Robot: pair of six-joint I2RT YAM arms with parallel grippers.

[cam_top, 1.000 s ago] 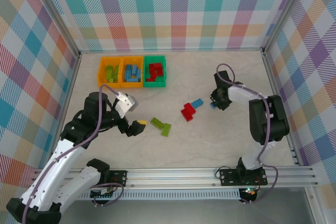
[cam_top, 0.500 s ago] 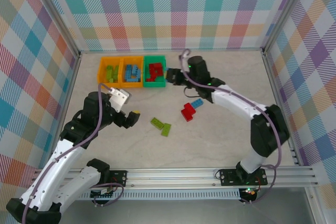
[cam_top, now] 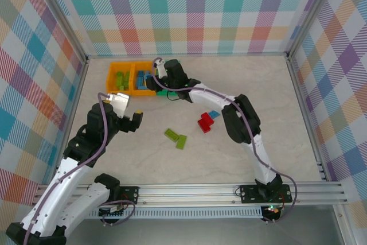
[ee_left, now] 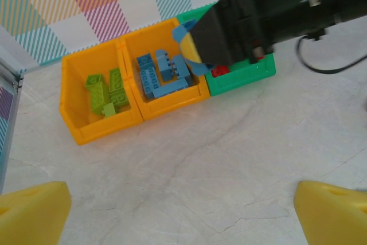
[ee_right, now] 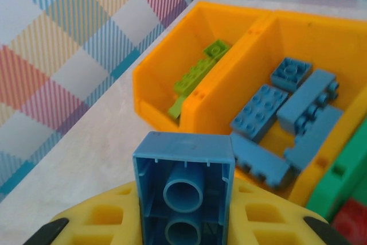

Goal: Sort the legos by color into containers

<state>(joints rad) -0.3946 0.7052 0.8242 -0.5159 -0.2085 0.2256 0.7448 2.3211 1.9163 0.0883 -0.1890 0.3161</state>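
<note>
Containers: three open bins (ee_left: 143, 119) joined in a row at the far side of the table (ee_left: 229, 159), close to the checked back wall (cam_top: 189, 10).

Left orange bin (ee_right: 150, 84): a few lime green bricks (ee_left: 106, 93), lying loose on its floor.

Middle orange bin (ee_right: 298, 32): several light blue bricks (ee_right: 259, 110), jumbled, some leaning on one another.

Green bin (ee_left: 252, 76): largely covered by the right arm; one red brick (ee_left: 219, 72) shows inside it, and the full contents cannot be told.

Held item: one light blue brick (ee_right: 184, 185), hollow underside turned toward the wrist camera. The right gripper (ee_right: 184, 225) is clamped on it between its yellow fingers (ee_right: 114, 222), raised above the row at the middle bin's end next to the green bin.

Left gripper (ee_left: 183, 213): jaws spread wide, nothing between them, poised above bare table in front of the bins and apart from them.

Unsorted on the table, well apart from the bins: two lime green pieces (cam_top: 176, 137) side by side, and to their right a red cluster (cam_top: 205, 123) touching a light blue piece (cam_top: 214, 113).
</note>
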